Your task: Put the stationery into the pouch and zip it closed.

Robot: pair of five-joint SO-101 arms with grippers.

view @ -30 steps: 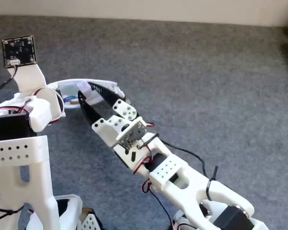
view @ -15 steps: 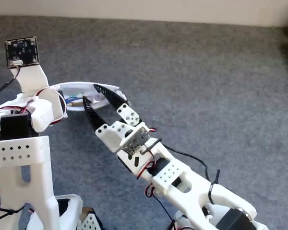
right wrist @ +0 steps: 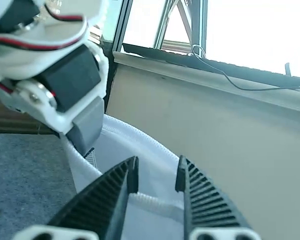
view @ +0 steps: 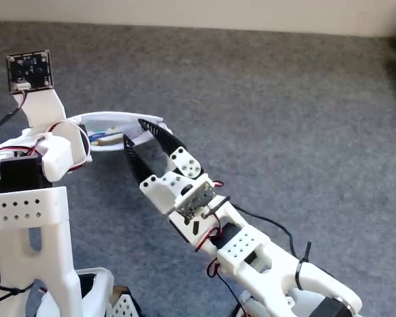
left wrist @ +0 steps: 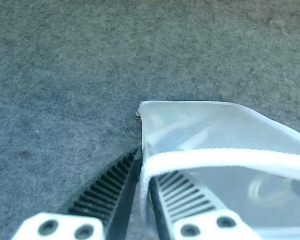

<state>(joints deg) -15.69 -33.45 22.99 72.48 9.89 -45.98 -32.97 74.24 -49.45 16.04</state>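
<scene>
The pouch [view: 112, 122], at ten o'clock in the high view, is see-through white mesh with a solid white rim. The left gripper [left wrist: 142, 167] and right gripper [view: 135, 131] both have black ribbed fingers on white bodies. The carpet [view: 284, 99] is speckled grey. The camera board [view: 30, 71] is black.

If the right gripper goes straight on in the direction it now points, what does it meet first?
Most likely the pouch. Its white rim lies between the open fingers of the right gripper, and its mesh wall stands just beyond them. Depth is hard to judge here.
</scene>
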